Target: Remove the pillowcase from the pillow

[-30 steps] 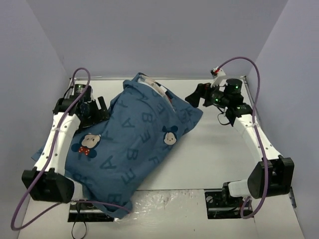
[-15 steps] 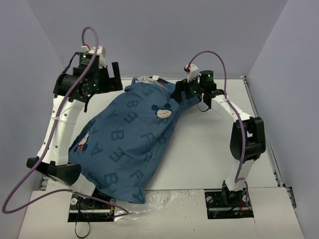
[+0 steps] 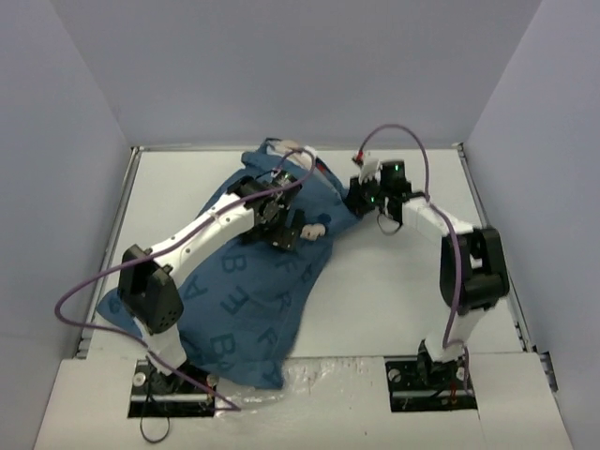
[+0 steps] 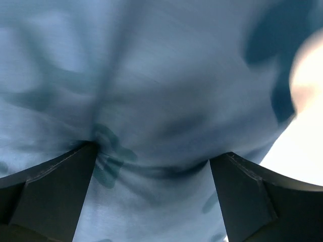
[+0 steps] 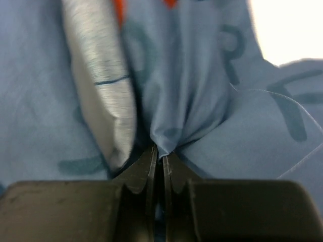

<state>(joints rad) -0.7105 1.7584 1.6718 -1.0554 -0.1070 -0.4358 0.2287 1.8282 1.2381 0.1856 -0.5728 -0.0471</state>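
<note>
- while the right pincer (image 5: 161,154) is clamped on a fold of pillowcase (image 3: 234,291), cloth bunches just ahead of it.
- left pincer (image 4: 151,166) spread apart, cloth pressed against it.

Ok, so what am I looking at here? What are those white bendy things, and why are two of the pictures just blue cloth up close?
Those are two robot arms, the left arm and the right arm, bolted at the near edge of a white table. The wide picture comes from a fixed camera above and behind them. The two close-ups come from small cameras on the wrists, looking past each arm's own fingers. On the table lies a dark-blue printed pillowcase, plump with its filling. The right gripper is pinched shut on a fold of that cloth. The left gripper is open, its fingers spread and pressed into the cloth.
</note>
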